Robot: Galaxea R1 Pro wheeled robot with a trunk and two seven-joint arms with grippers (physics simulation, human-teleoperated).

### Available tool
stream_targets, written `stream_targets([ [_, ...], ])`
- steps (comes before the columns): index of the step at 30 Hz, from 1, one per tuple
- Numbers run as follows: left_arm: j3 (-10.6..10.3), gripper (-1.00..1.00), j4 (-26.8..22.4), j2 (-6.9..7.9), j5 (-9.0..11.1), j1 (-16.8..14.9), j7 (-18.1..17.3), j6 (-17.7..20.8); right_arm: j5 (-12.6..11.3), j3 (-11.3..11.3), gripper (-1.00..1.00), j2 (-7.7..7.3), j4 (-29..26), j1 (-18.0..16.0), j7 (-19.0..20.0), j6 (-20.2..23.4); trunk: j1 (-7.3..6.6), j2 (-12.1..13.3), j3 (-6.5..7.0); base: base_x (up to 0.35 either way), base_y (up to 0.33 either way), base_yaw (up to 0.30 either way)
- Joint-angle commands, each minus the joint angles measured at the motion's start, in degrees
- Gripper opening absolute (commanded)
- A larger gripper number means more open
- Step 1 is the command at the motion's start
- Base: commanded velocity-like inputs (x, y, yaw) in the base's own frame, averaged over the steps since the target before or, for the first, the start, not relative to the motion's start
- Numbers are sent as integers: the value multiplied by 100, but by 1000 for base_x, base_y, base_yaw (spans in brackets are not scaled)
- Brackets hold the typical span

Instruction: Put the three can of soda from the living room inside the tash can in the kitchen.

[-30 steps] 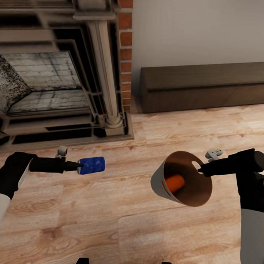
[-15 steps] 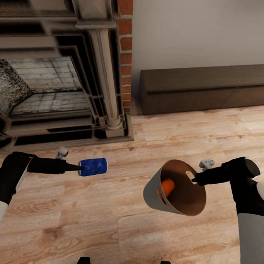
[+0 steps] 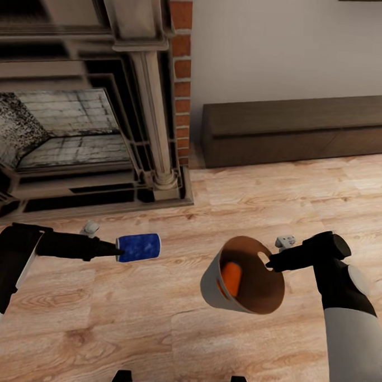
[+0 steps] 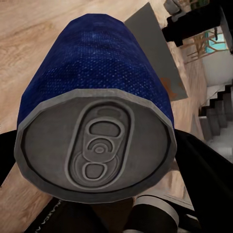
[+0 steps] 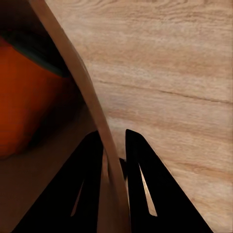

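Blue can and bin held above the floor.
Left fingers (image 3: 116,248) clamp the blue can (image 3: 139,247); right fingers (image 3: 270,263) pinch the bin (image 3: 214,282) rim, orange can (image 3: 230,277) inside.

Both arms reach forward, well apart — the left gripper (image 3: 118,249) clamps the blue can (image 3: 139,247), the right gripper (image 3: 270,263) pinches the bin's rim (image 3: 263,256).

Even, soft daylight-like render, faint shadows on the light wood plank floor (image 3: 150,323), smeared ghosting across the dark stone fireplace (image 3: 77,123), wrist close-ups slightly soft
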Motion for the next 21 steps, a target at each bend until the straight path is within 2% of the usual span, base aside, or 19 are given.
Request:
stream_targets([
  [1, -2, -100, -76, 0, -9, 17, -2, 9, -54, 2, -100, 22, 26, -1, 21, 55, -23, 41, 19, 0, 0, 0],
  [4, -24, -100, -389, -11, -1, 55, -2, 105, -50, 15, -100, 138, 92, -1, -60, 51, -89, 162, 73, 0, 0, 0],
  [6, -121, -100, -533, -17, 6, 68, -2, 165, -38, 33, -100, 248, 118, -1, -104, 50, -133, 242, 109, 0, 0, 0],
  [8, -167, -100, -558, -20, 9, 67, -2, 165, -36, 36, -100, 301, 124, -1, -168, 50, -177, 322, 145, 0, 0, 0],
  [14, -286, -100, -604, -94, 4, 52, -2, 165, -25, 47, -100, 579, 295, 2, -686, -65, -308, 563, 252, 0, 0, 0],
  [18, -621, -100, -610, -286, -15, 37, -2, 165, -24, 48, -100, 636, 381, 3, -835, -113, -396, 723, 324, 0, 0, 0],
  [21, -694, -100, -664, -333, 26, 24, -2, 165, -24, 44, -100, 648, 425, 2, -867, -122, -462, 844, 378, 0, 0, 0],
])
